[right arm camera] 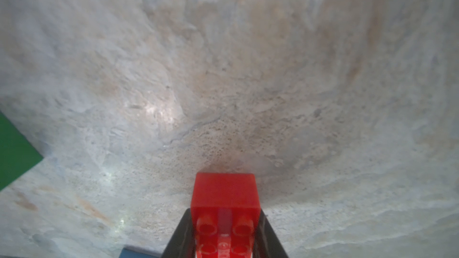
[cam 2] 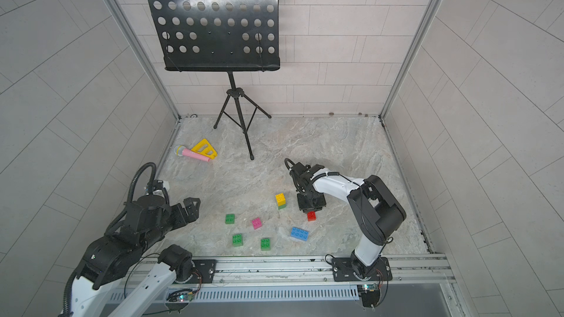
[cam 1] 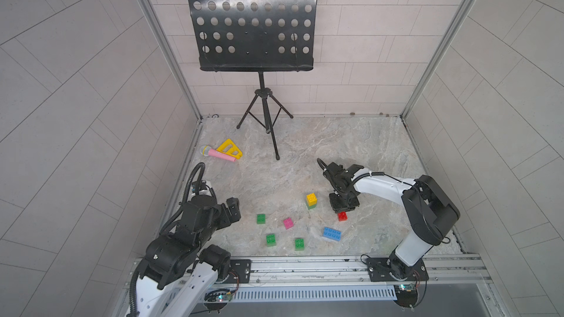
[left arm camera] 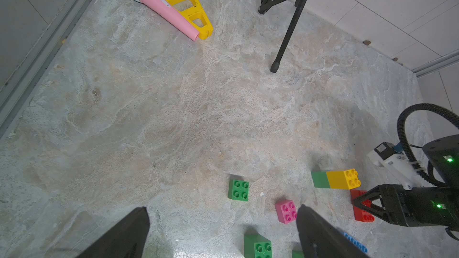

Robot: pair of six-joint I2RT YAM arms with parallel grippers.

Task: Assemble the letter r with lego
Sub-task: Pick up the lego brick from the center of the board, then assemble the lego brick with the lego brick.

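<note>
My right gripper (cam 1: pixel 343 209) points down and is shut on a long red brick (cam 1: pixel 342 216), whose sides sit between the two black fingers in the right wrist view (right arm camera: pixel 224 194). The brick is low at the marble tabletop; whether it touches I cannot tell. Just to its left stands a yellow brick (cam 1: pixel 311 198) stacked on a green one (left arm camera: pixel 320 179). Three green bricks (cam 1: pixel 261 218) (cam 1: pixel 271 239) (cam 1: pixel 299 243), a pink brick (cam 1: pixel 288 223) and a blue brick (cam 1: pixel 332 234) lie loose nearer the front. My left gripper (left arm camera: pixel 222 213) hangs open at the left, holding nothing.
A black music stand on a tripod stands at the back, one foot (cam 1: pixel 277 157) reaching toward the middle. A pink toy microphone (cam 1: pixel 218 154) and a yellow triangular toy (cam 1: pixel 230 147) lie at the back left. A metal rail (cam 1: pixel 305 265) runs along the front edge.
</note>
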